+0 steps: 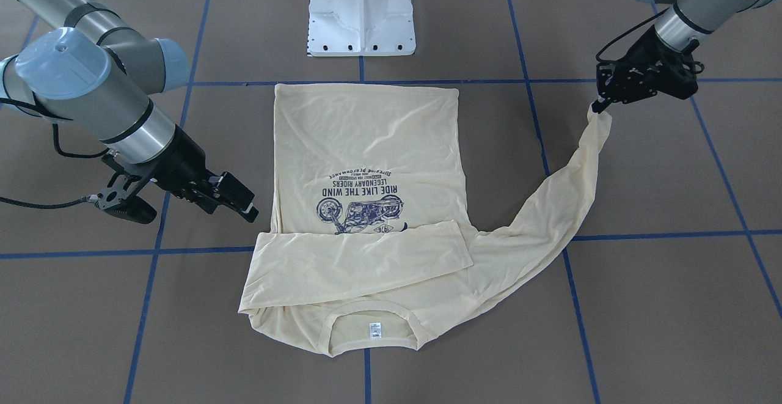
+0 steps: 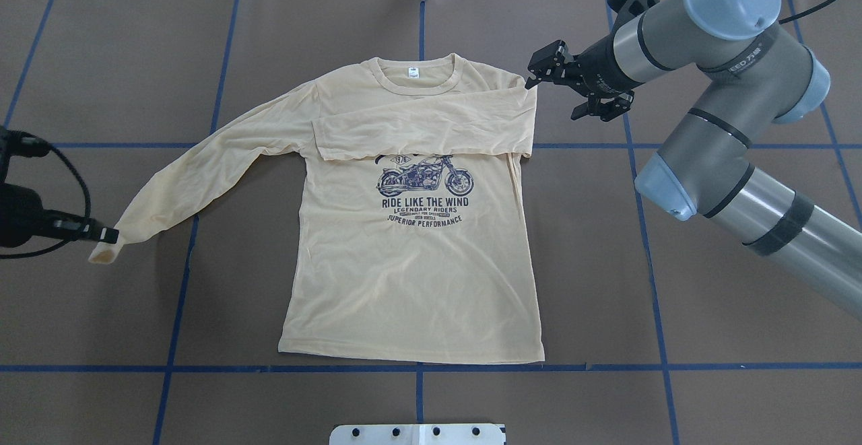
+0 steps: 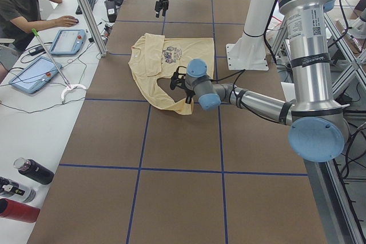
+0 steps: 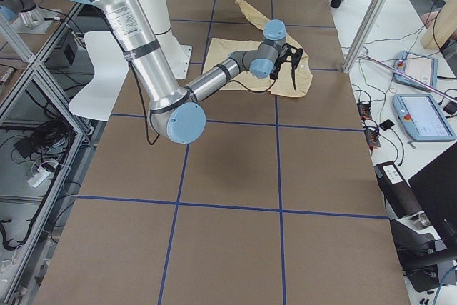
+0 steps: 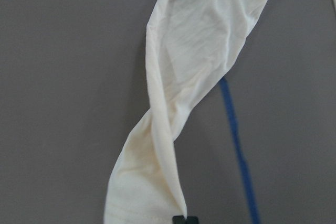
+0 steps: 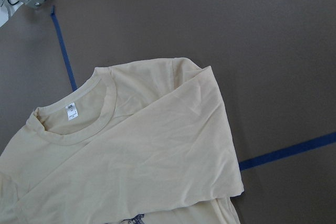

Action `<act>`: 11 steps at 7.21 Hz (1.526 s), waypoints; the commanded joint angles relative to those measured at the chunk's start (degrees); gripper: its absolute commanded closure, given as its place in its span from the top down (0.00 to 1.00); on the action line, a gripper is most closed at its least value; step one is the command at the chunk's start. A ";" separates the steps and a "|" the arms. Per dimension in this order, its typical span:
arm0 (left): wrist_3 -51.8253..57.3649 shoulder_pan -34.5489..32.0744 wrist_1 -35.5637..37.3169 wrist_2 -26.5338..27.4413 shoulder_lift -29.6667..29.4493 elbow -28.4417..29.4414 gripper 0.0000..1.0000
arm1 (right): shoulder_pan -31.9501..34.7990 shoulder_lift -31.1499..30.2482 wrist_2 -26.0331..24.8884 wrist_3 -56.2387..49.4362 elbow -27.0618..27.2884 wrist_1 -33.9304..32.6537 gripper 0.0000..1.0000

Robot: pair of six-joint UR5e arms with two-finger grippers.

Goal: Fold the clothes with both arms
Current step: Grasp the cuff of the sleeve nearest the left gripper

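The cream-yellow shirt [image 2: 411, 263] lies flat, print up, collar and white neck label [image 2: 411, 73] at the far side. Its one sleeve [image 2: 424, 128] is folded across the chest, covering the top of the motorcycle print [image 1: 360, 208]. My right gripper [image 2: 535, 75] hovers open and empty just beside the shoulder at that fold [image 6: 220, 129]. My left gripper [image 2: 108, 234] is shut on the cuff of the other sleeve [image 2: 202, 169], which stretches out sideways and twists in the left wrist view [image 5: 184, 77]. In the front view that cuff hangs lifted from the left gripper [image 1: 597, 107].
The brown table [image 2: 673, 297] carries a grid of blue tape lines. The white pedestal base [image 1: 361, 13] stands near the shirt's hem. An operator [image 3: 23, 4], tablets and bottles [image 3: 23, 190] sit on a side bench beyond the table's far edge.
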 commanded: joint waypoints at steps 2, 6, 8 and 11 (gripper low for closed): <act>-8.23 0.10 24.51 0.94 -24.64 -0.70 0.00 | 0.00 -0.07 -0.07 0.00 0.00 0.00 0.98; -12.80 0.54 26.02 5.07 -41.66 13.43 0.00 | 0.09 -0.15 -0.07 0.00 0.26 0.00 0.98; -13.16 0.54 21.47 7.09 -45.02 16.52 0.00 | 0.00 -1.12 -0.16 0.00 1.23 0.00 0.99; -14.12 2.64 14.69 11.65 -53.52 26.59 0.00 | -0.08 -1.21 -0.16 0.00 1.14 0.00 0.99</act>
